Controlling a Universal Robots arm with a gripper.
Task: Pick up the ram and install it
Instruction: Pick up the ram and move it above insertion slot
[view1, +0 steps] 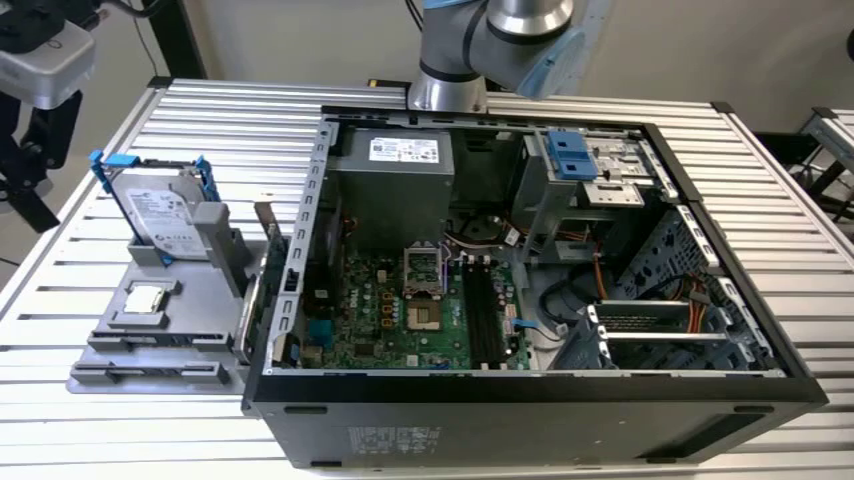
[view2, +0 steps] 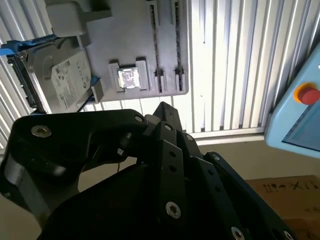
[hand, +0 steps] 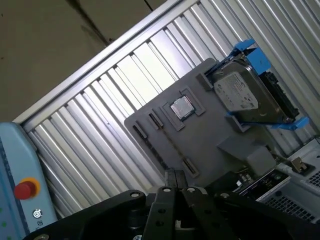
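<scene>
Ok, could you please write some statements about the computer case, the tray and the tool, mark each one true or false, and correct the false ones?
1. The computer case lies open, with its motherboard in sight. True.
2. The hard drive sits inside the case. False: it stands on the gray tray, outside the case on the exterior view's left.
3. The small square silver chip lies on the gray tray. True.
4. The tool grips the hard drive. False: in both wrist views the drive rests on the tray, apart from the tool.
5. The table has a smooth wooden top. False: its top is made of metal slats.
</scene>
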